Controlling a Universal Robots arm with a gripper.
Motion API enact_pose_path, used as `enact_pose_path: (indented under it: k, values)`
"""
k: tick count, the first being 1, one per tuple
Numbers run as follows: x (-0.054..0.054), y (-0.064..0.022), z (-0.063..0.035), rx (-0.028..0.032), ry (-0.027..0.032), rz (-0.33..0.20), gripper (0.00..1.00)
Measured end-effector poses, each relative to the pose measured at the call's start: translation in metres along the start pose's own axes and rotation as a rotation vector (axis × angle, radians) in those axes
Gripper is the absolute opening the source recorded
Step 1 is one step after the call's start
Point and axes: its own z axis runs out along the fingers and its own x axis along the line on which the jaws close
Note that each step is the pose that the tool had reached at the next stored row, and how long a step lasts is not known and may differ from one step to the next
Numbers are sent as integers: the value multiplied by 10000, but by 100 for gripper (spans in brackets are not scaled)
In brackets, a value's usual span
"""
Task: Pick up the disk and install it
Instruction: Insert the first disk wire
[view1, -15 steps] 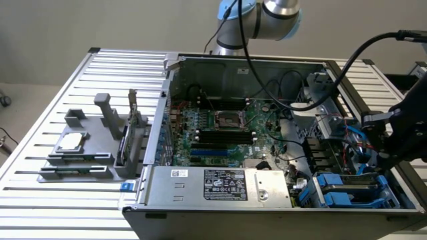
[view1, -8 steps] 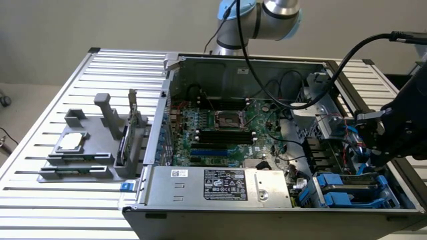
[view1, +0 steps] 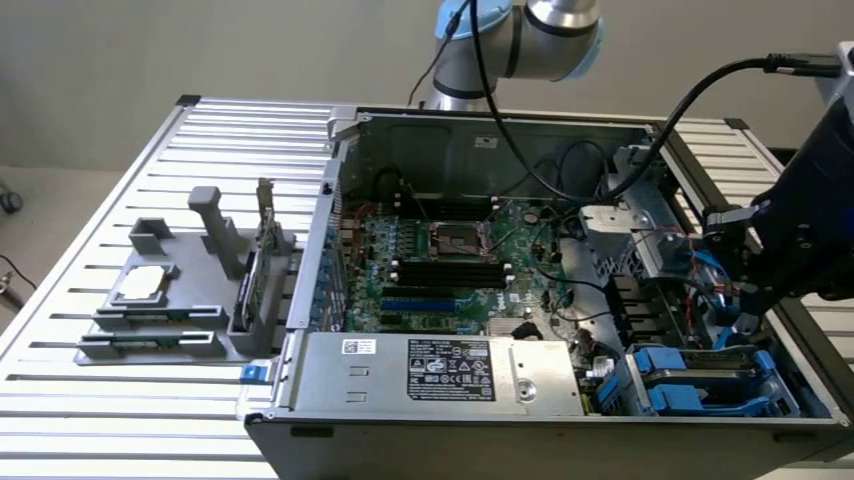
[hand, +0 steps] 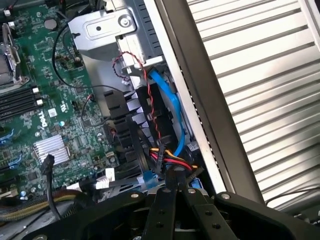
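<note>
Blue-railed disk (view1: 703, 372) sat in the case (view1: 400, 440); we judged our closed, empty gripper (hand: 175, 187) above it needed opening squarely.

Even, diffuse light fills both views, leaving soft shadows inside the computer case (view1: 400, 130). The slatted table (hand: 260, 75) glares pale (nearly washed out), and the gripper (hand: 172, 187) looks dark and slightly blurred.

Computer case (view1: 400, 130) on table (view1: 80, 400), tray (view1: 174, 300) beside it at exterior view's left
</note>
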Motion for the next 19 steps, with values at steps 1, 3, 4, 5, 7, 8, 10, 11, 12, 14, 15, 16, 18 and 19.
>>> enact_pose_path:
  k: [1,3,4,5,7,8,10,11,12,14,15,16,18,19]
  values:
    - [7,9,7,-4,-23,24,11]
    - [21,16,26,-11,-57,56,11]
    - [27,16,35,-13,-69,67,11]
    - [34,16,43,-16,-81,78,11]
    - [46,19,53,-18,-101,99,11]
    - [53,21,57,-19,-108,108,12]
    - [65,25,63,-19,-117,121,18]
    - [72,26,65,-21,-119,128,24]
    - [76,26,64,-20,-120,134,24]
    - [84,23,63,-17,-123,148,31]
    - [89,22,62,-13,-128,169,31]
    - [94,20,61,-7,-138,223,31]
    - [94,20,61,20,-172,417,31]
    - [94,20,60,40,-196,549,31]
